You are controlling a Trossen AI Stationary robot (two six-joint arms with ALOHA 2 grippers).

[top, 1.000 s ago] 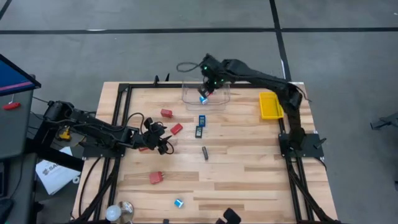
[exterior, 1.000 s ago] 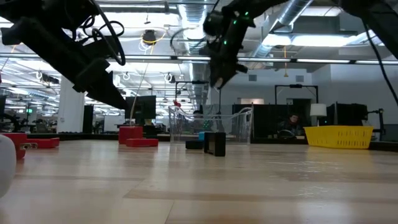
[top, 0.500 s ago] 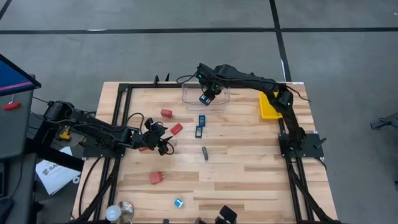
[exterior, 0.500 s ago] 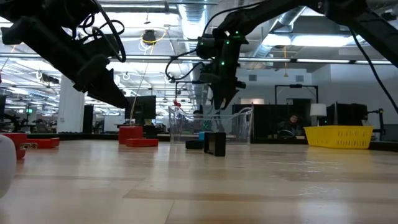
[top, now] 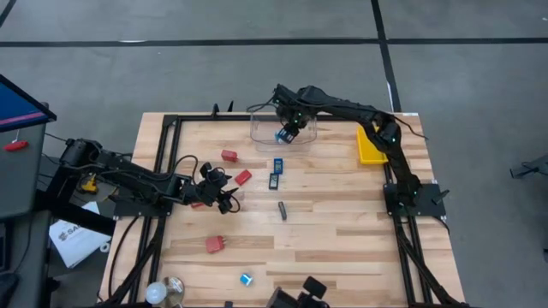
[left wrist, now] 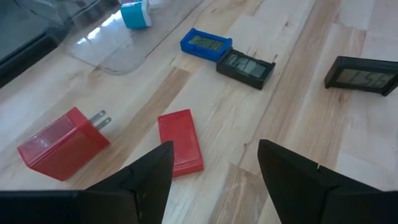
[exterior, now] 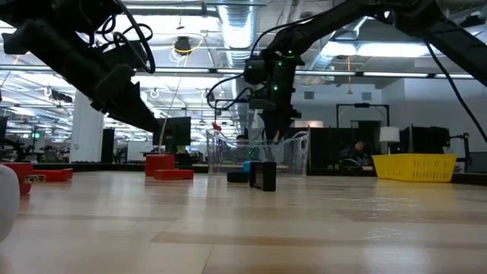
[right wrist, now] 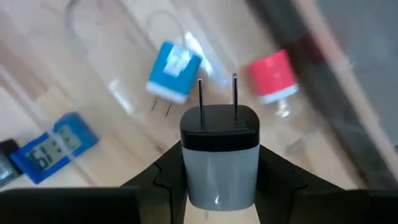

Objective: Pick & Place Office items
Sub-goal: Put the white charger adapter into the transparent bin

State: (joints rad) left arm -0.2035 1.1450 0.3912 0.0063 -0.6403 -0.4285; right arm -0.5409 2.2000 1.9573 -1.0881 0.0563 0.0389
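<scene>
Overhead, a pale wooden bench [top: 342,239] sits on a grey floor with two dark robot arms reaching across it. At the left, the left gripper [top: 224,198] hovers low over the bench with its fingers [left wrist: 149,180] apart and nothing between them. Just ahead of those fingers lie a flat red block [left wrist: 180,142] and, beside it, a red plug [left wrist: 62,142] with two metal prongs. Farther off are a blue rectangle [left wrist: 206,43] and a black rectangle [left wrist: 245,66] touching end to end, with another dark rectangle [left wrist: 364,75] apart from them.

Moving right, a short dark stick [top: 282,210] lies near the middle of the bench. Toward the front edge are another red piece [top: 215,245] and a tiny blue-and-white piece [top: 246,279].

At the far edge stands a clear plastic tub [top: 261,128]. The right gripper [top: 288,131] hangs over it, its fingers [right wrist: 280,180] clamped on a grey-and-black plug [right wrist: 219,152], prongs pointing away from the wrist. Below it, seen through the clear plastic, lie a small blue plug [right wrist: 174,73] and a red-and-white piece [right wrist: 272,76].

At the right edge sits a yellow tray [top: 372,145].

From bench height, the room behind shows ceiling lights, pipes, dark monitors and desks.
</scene>
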